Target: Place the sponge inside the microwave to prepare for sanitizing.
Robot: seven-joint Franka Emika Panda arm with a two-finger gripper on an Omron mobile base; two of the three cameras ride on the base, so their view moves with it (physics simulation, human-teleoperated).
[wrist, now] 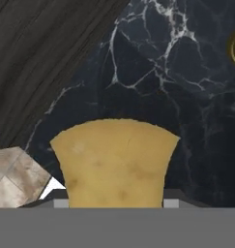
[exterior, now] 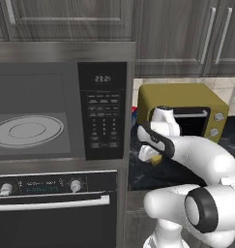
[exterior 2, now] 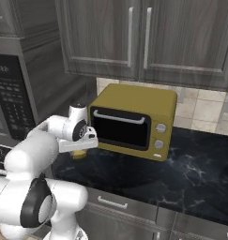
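With the sponge [wrist: 115, 162] gripped btwn the jaws above the dark marble worktop [wrist: 186, 97], the open microwave [exterior: 32, 131] lies well off to their left, w/ turntable bare.

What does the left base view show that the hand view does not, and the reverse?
Left base view alone: the open microwave with its turntable and keypad, the oven below, the yellow toaster oven, the cabinets.

Hand view alone: a wood-grain panel.

Both: the dark marble counter, and the sponge, filling the lower middle of the hand view, close to the camera.
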